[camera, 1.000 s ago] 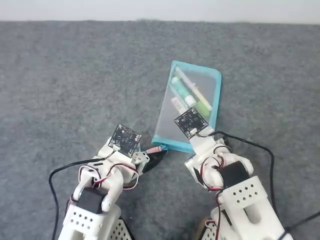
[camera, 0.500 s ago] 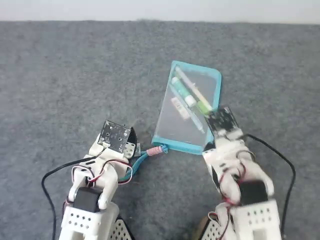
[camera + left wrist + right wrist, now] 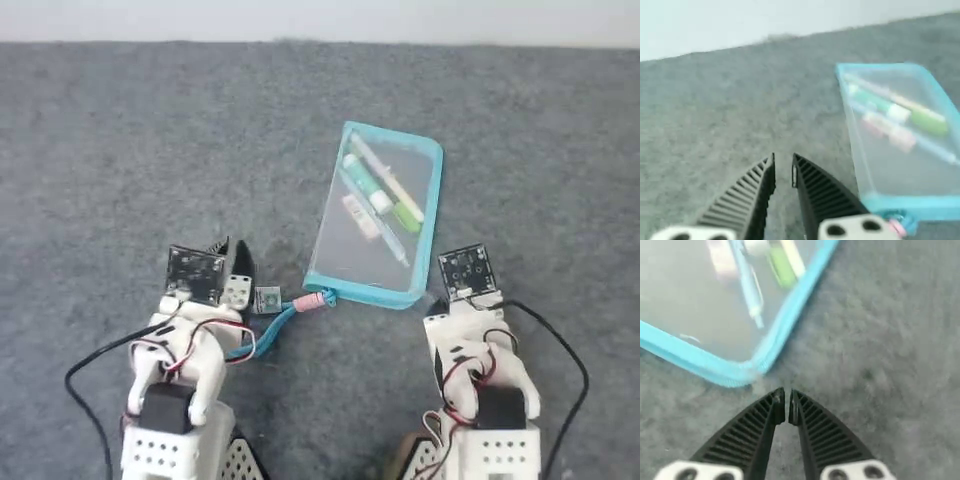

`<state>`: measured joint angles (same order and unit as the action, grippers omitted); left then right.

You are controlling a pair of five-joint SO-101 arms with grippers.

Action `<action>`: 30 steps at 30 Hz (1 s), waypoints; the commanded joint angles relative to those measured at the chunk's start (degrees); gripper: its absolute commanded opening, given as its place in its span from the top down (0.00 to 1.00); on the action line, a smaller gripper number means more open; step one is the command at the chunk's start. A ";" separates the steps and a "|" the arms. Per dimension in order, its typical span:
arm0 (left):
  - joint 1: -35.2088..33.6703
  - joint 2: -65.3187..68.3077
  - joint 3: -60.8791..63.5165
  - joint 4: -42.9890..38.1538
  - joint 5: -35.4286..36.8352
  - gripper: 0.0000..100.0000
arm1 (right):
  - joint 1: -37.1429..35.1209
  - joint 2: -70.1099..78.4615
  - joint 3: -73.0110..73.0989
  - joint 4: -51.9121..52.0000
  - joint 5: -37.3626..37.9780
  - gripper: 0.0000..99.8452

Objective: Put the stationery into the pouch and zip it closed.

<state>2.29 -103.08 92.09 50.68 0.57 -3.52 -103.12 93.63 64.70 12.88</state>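
A clear pouch with a teal edge (image 3: 365, 262) lies flat on the grey carpet. Pens and markers (image 3: 380, 195) are inside it. Its pink zipper pull (image 3: 315, 299) with a blue cord (image 3: 272, 323) rests at the near left corner. My left gripper (image 3: 783, 160) hovers left of that corner, apart from the pull (image 3: 897, 227), its jaws a narrow gap apart with nothing between them. In the high view this gripper (image 3: 233, 257) points away from me. My right gripper (image 3: 786, 392) is shut and empty, just short of the pouch's near right corner (image 3: 750, 372).
Grey carpet (image 3: 150, 150) spreads on all sides of the pouch, with a pale wall strip (image 3: 320, 20) at the far edge. Black cables (image 3: 560, 350) loop beside both arm bases near the front.
My left gripper closed to a narrow gap and drew back to the left. The right arm shifted to the right, clear of the pouch, uncovering the near right corner.
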 commanded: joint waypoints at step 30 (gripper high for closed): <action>-34.99 0.35 4.62 23.30 -33.32 0.95 | 4.79 -0.84 2.81 4.35 0.97 0.98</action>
<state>-32.18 -103.08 97.01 72.40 -32.04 0.62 -103.12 95.30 68.66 12.88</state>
